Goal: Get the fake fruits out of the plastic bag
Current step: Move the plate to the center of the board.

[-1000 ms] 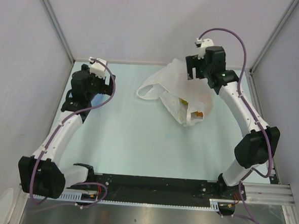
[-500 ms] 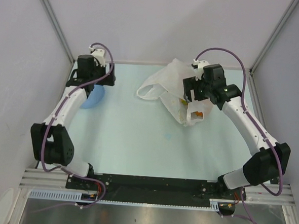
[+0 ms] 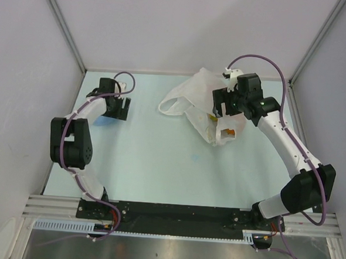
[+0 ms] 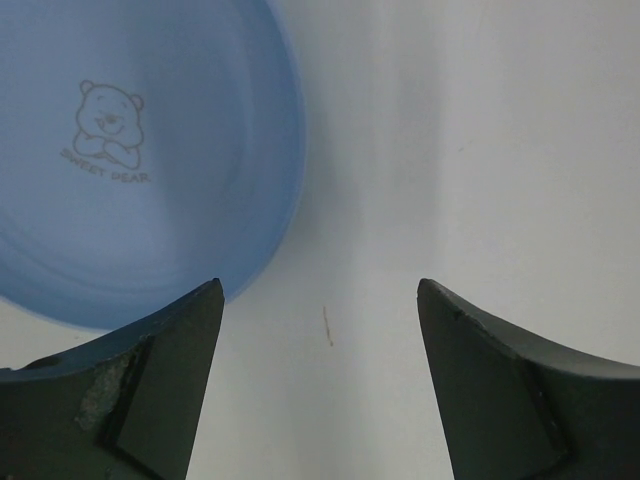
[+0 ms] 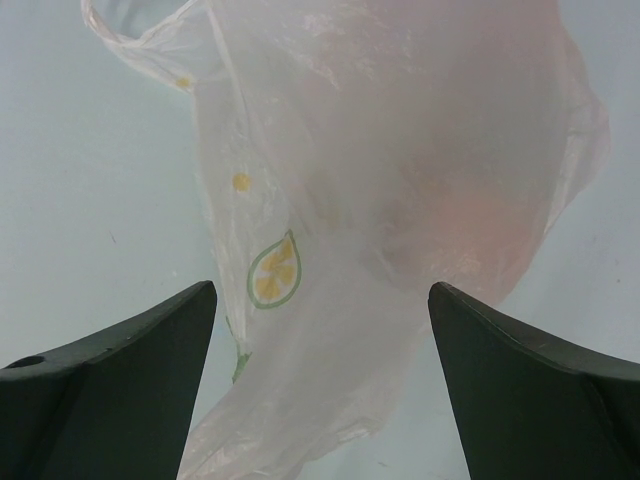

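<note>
Bag [image 5: 400,150] below wide right claw [image 5: 320,290], plate [image 4: 150,220] beside wide left claw [image 4: 318,287].

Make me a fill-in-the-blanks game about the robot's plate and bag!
1. The plate near the left pincer is light ____.
2. A little ____ is drawn on it.
3. The right pincer hangs above the plastic bag with its jaws ____.
4. The fake fruits lie ____ the bag.
Missing words: blue, bear, open, inside.

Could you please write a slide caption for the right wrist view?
Open right claw poised over the translucent plastic bag, a pinkish-orange shape faintly visible inside.
</note>
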Tool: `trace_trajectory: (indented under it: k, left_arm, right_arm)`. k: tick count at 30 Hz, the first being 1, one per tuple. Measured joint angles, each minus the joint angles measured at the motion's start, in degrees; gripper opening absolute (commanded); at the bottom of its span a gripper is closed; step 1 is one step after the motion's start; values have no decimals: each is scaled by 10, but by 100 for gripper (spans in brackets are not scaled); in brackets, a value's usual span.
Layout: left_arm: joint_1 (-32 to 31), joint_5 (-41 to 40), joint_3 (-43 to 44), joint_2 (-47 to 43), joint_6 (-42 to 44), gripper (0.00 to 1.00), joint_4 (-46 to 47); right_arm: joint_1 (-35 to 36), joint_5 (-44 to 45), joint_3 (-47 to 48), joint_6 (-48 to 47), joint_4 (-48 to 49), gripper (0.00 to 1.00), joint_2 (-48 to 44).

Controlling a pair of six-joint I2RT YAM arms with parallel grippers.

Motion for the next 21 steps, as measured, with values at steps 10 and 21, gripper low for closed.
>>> trace_trajectory:
  k: [10, 21]
  left_arm:
    - [0, -33, 1, 42, 94, 52, 30]
    - [0, -28, 31, 89, 188, 8, 37]
  right_arm:
    - [1, -9, 0, 0, 3, 92, 26]
    - [0, -9, 0, -7, 4, 92, 28]
